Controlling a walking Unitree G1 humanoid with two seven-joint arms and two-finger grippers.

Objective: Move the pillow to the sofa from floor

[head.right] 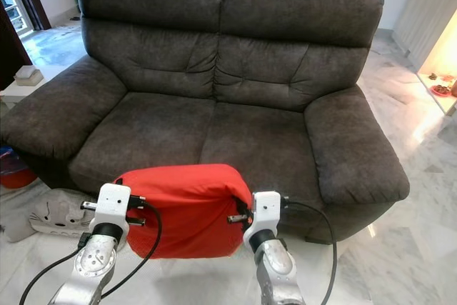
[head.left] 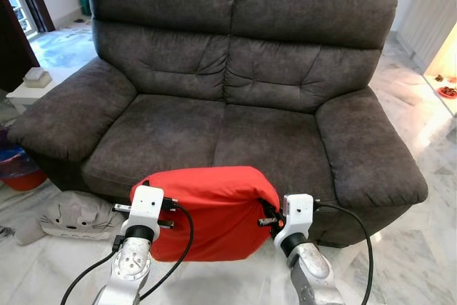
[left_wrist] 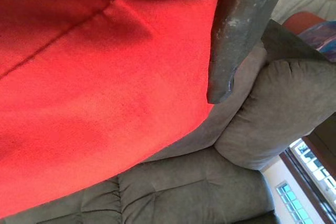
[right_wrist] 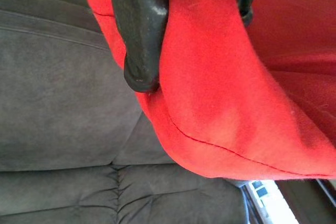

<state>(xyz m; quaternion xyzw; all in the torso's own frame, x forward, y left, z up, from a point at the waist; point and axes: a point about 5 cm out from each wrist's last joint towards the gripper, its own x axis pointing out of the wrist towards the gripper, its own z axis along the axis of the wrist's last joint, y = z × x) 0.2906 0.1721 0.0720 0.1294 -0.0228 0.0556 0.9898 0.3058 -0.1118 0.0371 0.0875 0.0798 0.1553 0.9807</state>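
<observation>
A red pillow (head.left: 207, 208) hangs off the floor in front of the dark grey two-seat sofa (head.left: 235, 133), level with the seat's front edge. My left gripper (head.left: 170, 214) is shut on the pillow's left edge. My right gripper (head.left: 265, 219) is shut on its right edge. In the left wrist view a black finger (left_wrist: 236, 40) lies against the red cloth (left_wrist: 105, 93), with the sofa's arm beyond it. The right wrist view has a finger (right_wrist: 139, 30) pressed onto a fold of the pillow (right_wrist: 220, 87) above the seat cushions.
A grey cat-face cushion (head.left: 71, 217) lies on the marble floor at the sofa's left foot. Beside it are a red and blue basin (head.left: 18, 169) and a low white table (head.left: 28, 91). A lit low shelf (head.left: 446, 91) is at the far right.
</observation>
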